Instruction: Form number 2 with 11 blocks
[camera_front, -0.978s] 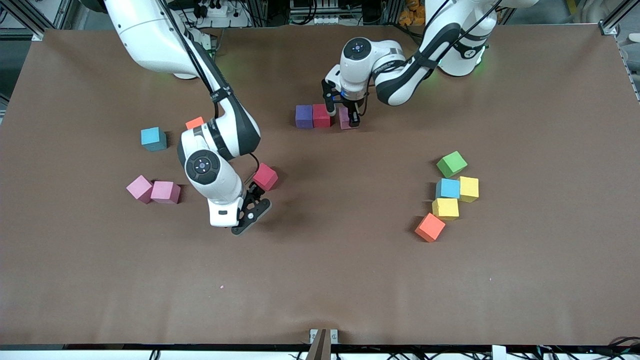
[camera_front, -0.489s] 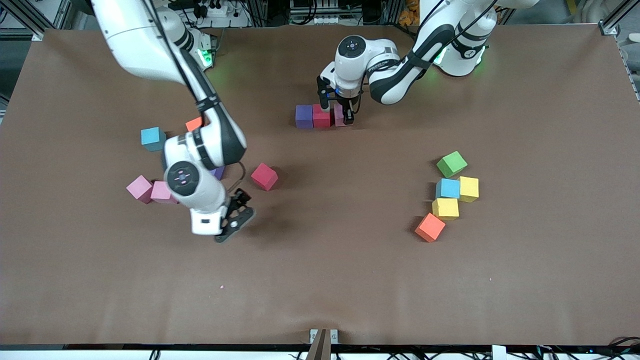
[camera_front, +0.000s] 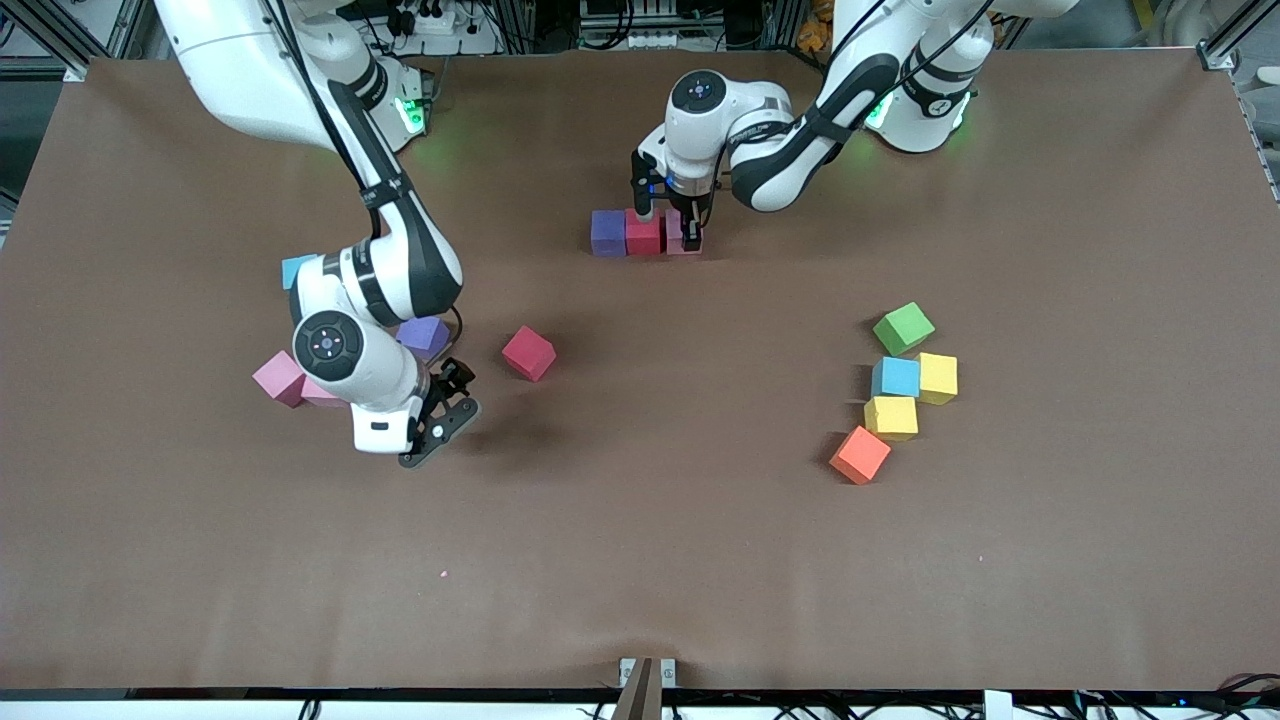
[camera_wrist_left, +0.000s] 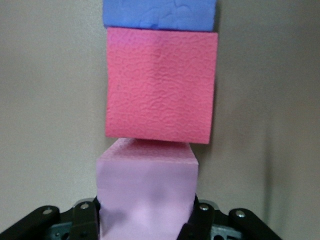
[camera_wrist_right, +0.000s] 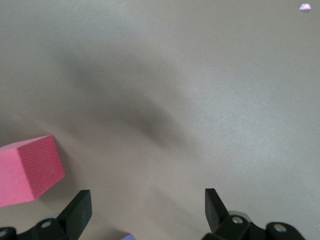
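Note:
A purple block (camera_front: 607, 232) and a red block (camera_front: 642, 233) lie in a row close to the robots' bases. A pink block (camera_front: 676, 240) stands against the red one, with my left gripper (camera_front: 688, 240) shut on it. The left wrist view shows the pink block (camera_wrist_left: 146, 195) between the left gripper's (camera_wrist_left: 145, 220) fingers, touching the red block (camera_wrist_left: 161, 85). My right gripper (camera_front: 440, 418) hangs open and empty over bare table beside a loose purple block (camera_front: 424, 335). A loose red block (camera_front: 528, 352) lies nearby and shows in the right wrist view (camera_wrist_right: 27, 170).
Pink blocks (camera_front: 278, 378) and a light blue block (camera_front: 296, 268) lie partly hidden by the right arm. Toward the left arm's end lie a green cube (camera_front: 903, 327), a light blue block (camera_front: 895, 377), two yellow blocks (camera_front: 938, 377) (camera_front: 890, 416) and an orange block (camera_front: 860, 454).
The right arm has swung toward its own end of the table, away from the red block, uncovering the purple block. The left gripper has brought the pink block against the red one.

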